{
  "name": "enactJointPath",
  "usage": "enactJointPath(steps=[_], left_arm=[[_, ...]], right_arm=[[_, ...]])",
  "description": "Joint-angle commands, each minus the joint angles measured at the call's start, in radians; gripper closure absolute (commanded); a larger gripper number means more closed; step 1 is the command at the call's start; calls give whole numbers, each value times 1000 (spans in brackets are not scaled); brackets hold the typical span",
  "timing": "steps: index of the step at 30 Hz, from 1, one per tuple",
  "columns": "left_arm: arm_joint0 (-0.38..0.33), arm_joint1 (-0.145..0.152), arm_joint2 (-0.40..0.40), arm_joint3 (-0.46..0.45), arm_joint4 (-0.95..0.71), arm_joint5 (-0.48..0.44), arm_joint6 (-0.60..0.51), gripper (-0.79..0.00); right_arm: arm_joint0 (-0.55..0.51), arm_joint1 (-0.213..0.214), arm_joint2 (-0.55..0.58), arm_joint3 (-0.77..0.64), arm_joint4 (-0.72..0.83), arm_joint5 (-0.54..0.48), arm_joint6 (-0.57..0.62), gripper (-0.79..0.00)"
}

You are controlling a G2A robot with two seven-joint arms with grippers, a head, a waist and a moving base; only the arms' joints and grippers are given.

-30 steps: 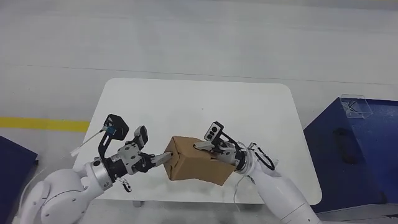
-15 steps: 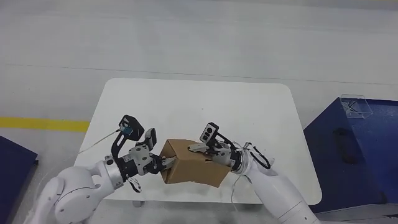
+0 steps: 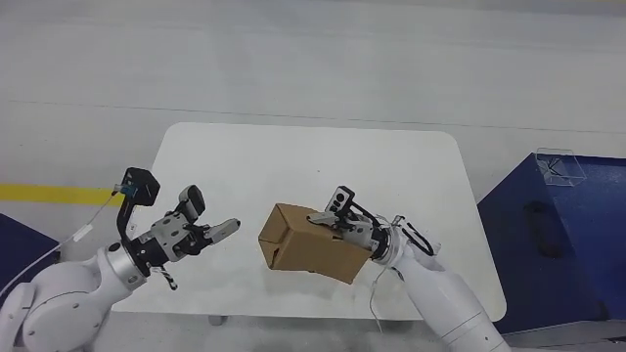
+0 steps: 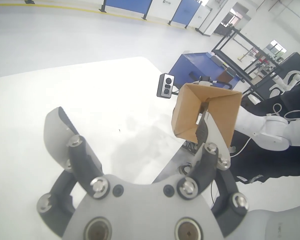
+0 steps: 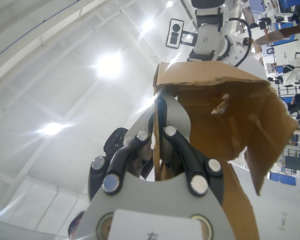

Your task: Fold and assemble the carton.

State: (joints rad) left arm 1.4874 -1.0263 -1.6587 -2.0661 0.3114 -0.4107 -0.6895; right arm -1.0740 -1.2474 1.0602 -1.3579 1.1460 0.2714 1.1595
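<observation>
A brown carton (image 3: 308, 244) hangs tilted well above the white table (image 3: 293, 161) near its front edge. My right gripper (image 3: 340, 223) is shut on one of the carton's walls. In the right wrist view, the fingers (image 5: 162, 116) pinch that cardboard wall, and the carton (image 5: 227, 131) shows a loose flap and a torn edge. My left gripper (image 3: 210, 230) is open, a short way to the left of the carton and apart from it. In the left wrist view, the left gripper (image 4: 132, 128) holds nothing, and the carton's open end (image 4: 212, 106) faces it.
A blue bin (image 3: 558, 225) stands on the floor off the table's right side, also seen as a blue bin (image 4: 197, 63) behind the carton. The table's back half and left part are bare. Racks and partitions stand far behind.
The left gripper was against the carton's left end; it has drawn back to the left and now stands open and apart. The carton in the right gripper has tilted a little.
</observation>
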Motion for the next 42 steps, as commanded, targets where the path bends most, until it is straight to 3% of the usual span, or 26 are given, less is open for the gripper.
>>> enactJointPath(steps=[1,12,15,17,20,24,28,32,36,38,42], left_arm=[[3,0,-8,3,-10,1,11,-785],[3,0,-8,3,-10,1,11,-785],[3,0,-8,3,-10,1,11,-785],[3,0,-8,3,-10,1,11,-785],[3,0,-8,3,-10,1,11,-785],[3,0,-8,3,-10,1,11,-785],[3,0,-8,3,-10,1,11,-785],[3,0,-8,3,-10,1,11,-785],[3,0,-8,3,-10,1,11,-785],[3,0,-8,3,-10,1,11,-785],[3,0,-8,3,-10,1,11,-785]], right_arm=[[0,0,0,0,0,-3,3,0],[-1,-1,3,-2,5,-1,-23,0],[6,-8,21,-41,182,173,-166,0],[24,-12,48,-48,328,295,-346,0],[55,-22,77,-57,540,377,-687,0],[79,-30,89,-97,739,362,-1152,0],[100,-35,81,-133,970,263,-1694,0],[127,-36,86,-191,1192,53,-2228,0],[151,-36,86,-200,1320,-78,-2477,0],[167,-39,102,-162,1385,-166,-2518,0],[201,-39,92,-75,1354,-240,-2558,0]])
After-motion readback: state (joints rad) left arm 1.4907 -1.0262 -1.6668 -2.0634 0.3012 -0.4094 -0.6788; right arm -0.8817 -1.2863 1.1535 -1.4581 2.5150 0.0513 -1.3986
